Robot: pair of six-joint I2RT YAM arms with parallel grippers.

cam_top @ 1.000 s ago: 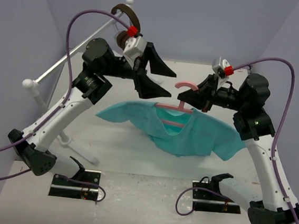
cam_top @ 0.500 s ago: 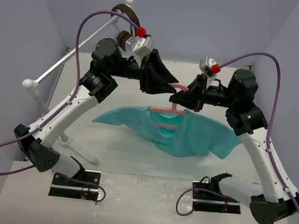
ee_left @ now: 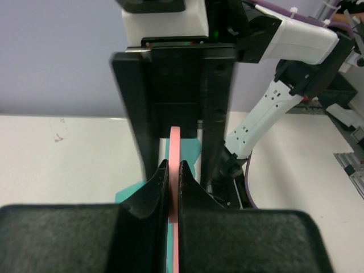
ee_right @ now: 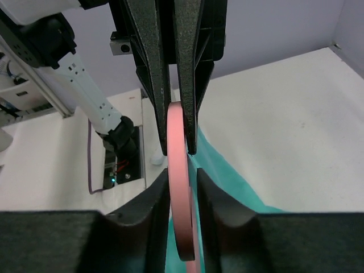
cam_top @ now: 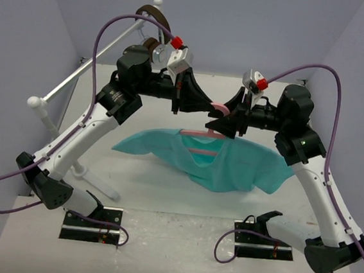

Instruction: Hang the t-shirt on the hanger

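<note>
The teal t-shirt (cam_top: 230, 167) hangs draped over the pink hanger (cam_top: 198, 133), lifted off the table between both arms. My left gripper (cam_top: 205, 106) is shut on the hanger's curved hook; in the left wrist view its jaws (ee_left: 172, 165) pinch the pink strip (ee_left: 174, 142), with teal cloth (ee_left: 190, 151) below. My right gripper (cam_top: 225, 124) faces it from the other side. In the right wrist view its jaws (ee_right: 183, 176) stand open around the hook (ee_right: 177, 136), with a gap on the right side. The t-shirt (ee_right: 227, 182) shows beneath.
A long white rail stand (cam_top: 78, 78) slants along the left wall, with brown headphones (cam_top: 153, 17) hung near its far end. Purple cables loop above both arms. Blue walls close the table on three sides.
My left gripper moved right onto the hanger's hook and shut on it. My right gripper, shut on the hook before, has opened. The hanger and shirt shifted slightly left.
</note>
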